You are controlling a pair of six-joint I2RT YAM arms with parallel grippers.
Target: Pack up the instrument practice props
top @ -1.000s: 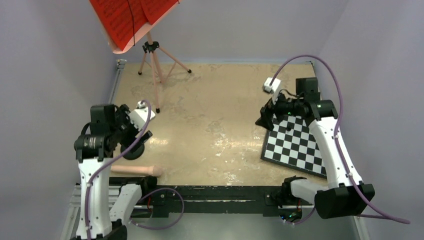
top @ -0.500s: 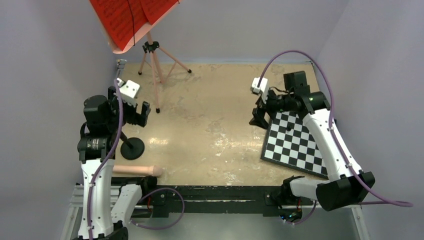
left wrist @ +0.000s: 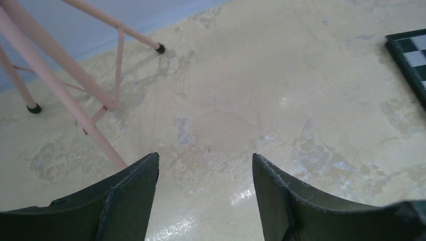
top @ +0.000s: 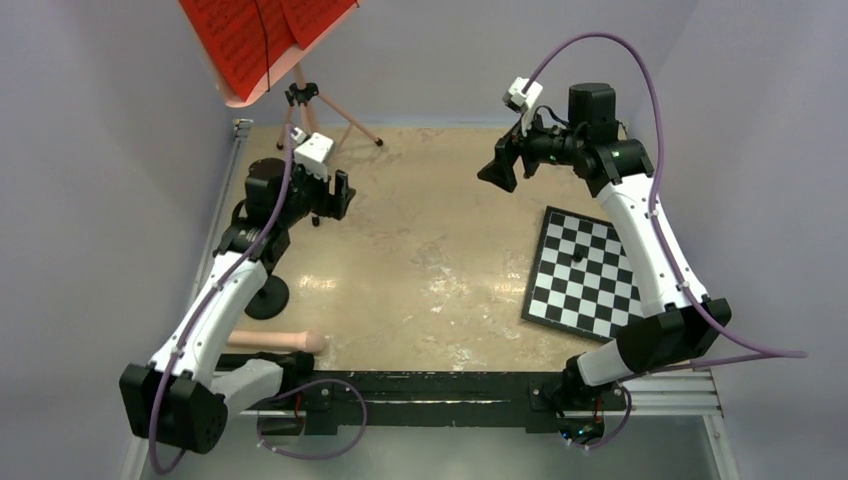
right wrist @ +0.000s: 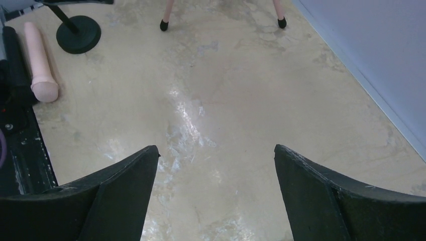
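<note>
The pink music stand (top: 305,110) stands at the far left on tripod legs, with red sheet-music pages (top: 255,35) on its desk. My left gripper (top: 340,195) is open and empty, just right of the stand's near leg; that leg (left wrist: 60,80) shows in the left wrist view, left of the gripper (left wrist: 205,160). My right gripper (top: 497,172) is open and empty, held above the far middle of the table, also shown in the right wrist view (right wrist: 216,148). A pink rod (top: 275,341) lies at the near left by a black round base (top: 266,297). The rod looks like a microphone.
A black-and-white checkerboard (top: 585,275) lies at the right; its corner (left wrist: 409,55) shows in the left wrist view. The right wrist view shows the pink rod (right wrist: 39,63), the black base (right wrist: 78,34) and two stand feet (right wrist: 164,25). Walls close the left, far and right sides.
My left gripper has moved from beside the black base away to the stand's near leg. My right gripper has risen from the checkerboard's far edge toward the far middle. Both stayed open.
</note>
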